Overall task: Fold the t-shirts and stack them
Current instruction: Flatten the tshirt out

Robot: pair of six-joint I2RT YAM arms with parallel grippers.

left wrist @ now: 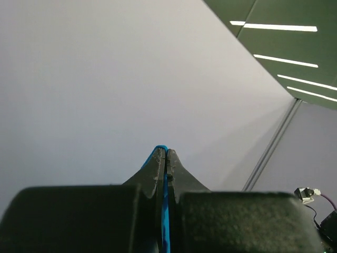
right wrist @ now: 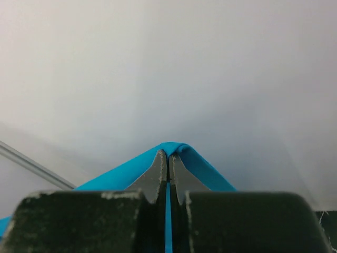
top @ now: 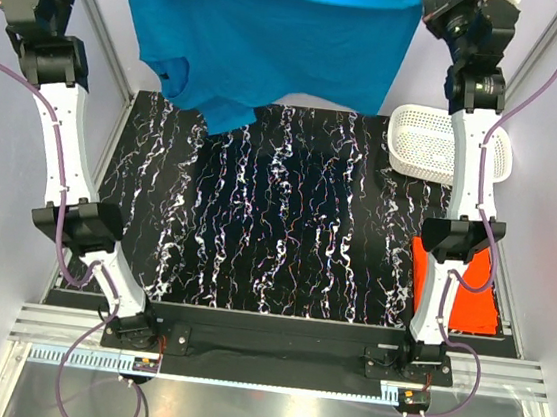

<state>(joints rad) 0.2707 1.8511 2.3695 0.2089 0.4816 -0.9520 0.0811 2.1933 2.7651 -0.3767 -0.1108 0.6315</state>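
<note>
black two-finger left gripper (left wrist: 166, 153): jaws pressed tight w/ a thin sliver of blue cloth pinched between them, so it's clamped on fabric. black two-finger right gripper (right wrist: 168, 154): same, jaws closed on a blue fold that peaks over the tips and slopes off both sides. between them the bright blue soft cloth t-shirt (top: 277, 47) hangs in the air over the far side of the table, its top edge strung from one gripper to the other, the body draping down in loose folds, one sleeve dangling at lower left; can't tell if the lowest bit touches the surface. judging by the drape it's light, limp and has no stiffness of its own: it'll sag, swing and crease wherever it isn't held, and a thin pinch could slip, so best held at two well-spread points along one edge, corners or shoulders, w/ mild tension btwn them. matte weave, no print visible. below is the black white-veined marble-look table (top: 287, 220), flat and prob smooth enough for cloth to slide on. at the near right, partly behind the right arm, lies the orange-red cloth t-shirt (top: 465, 290), a flat rectangle. further back on the right sits the white perforated plastic basket (top: 422, 139), rigid, oval-ish, apart from both shirts.
</note>
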